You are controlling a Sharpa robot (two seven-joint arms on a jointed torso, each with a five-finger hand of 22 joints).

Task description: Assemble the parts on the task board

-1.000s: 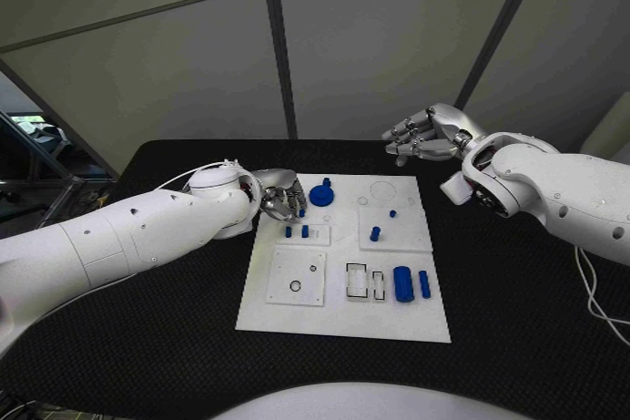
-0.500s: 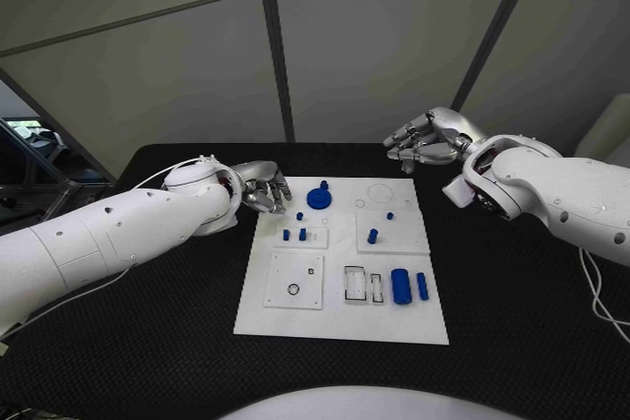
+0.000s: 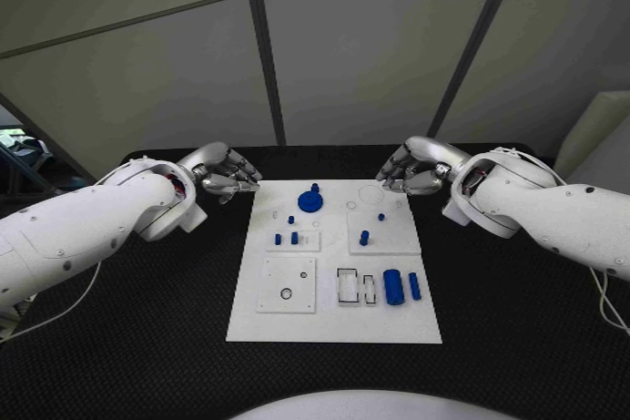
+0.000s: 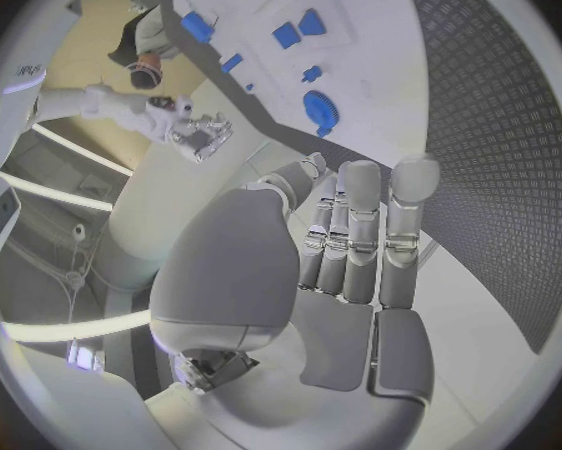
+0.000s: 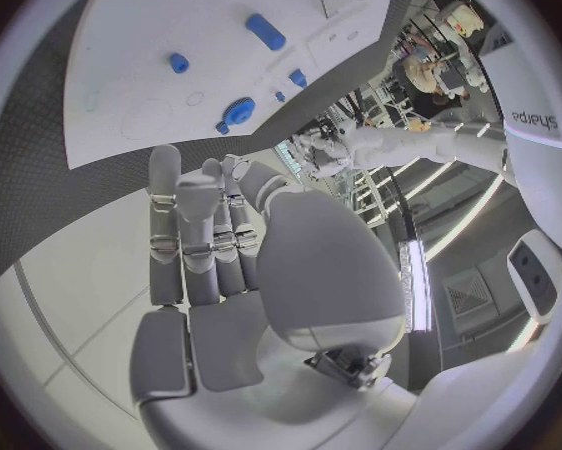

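Both white arms reach in from the sides and bend inward toward the far end of the white board (image 3: pixel 335 265). The left hand (image 3: pixel 223 173) hovers just off the board's far left corner, fingers side by side and lightly curled, holding nothing. The right hand (image 3: pixel 411 172) hangs over the board's far right corner, fingers likewise together and bent, also holding nothing. The two hands sit level with each other, well apart.
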